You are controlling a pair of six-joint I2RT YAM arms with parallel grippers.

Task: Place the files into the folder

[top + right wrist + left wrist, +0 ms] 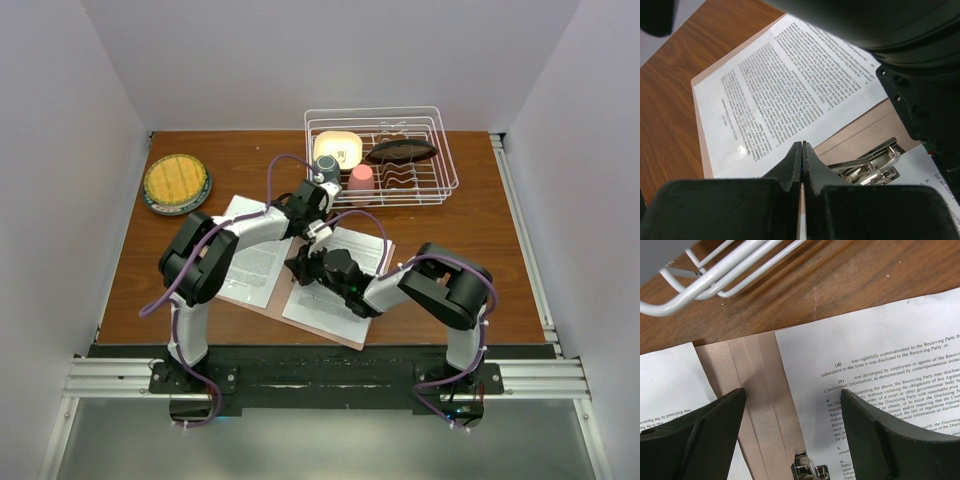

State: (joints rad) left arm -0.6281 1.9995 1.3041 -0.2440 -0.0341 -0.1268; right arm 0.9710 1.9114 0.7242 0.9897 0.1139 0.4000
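Well, from my console, far left on the brown wooden table (pixel 130 260) sits a round grey-rimmed plate (pixel 207 188) holding something yellow. Next, the salmon-pink cardboard folder (pixel 752 385) lies open and flat, with one white printed paper sheet (pixel 255 262) on its left leaf. My left gripper (pixel 792 400) hangs released, fingers spread wide over the bare spine (the small silver metal clip (pixel 870 167) sits on that spine, near them). My right gripper (pixel 802 150) is clenched tight just beside that clip. The second white printed sheet (pixel 312 312) covers the right leaf. Back right stands a white wire dish rack (pixel 447 150).
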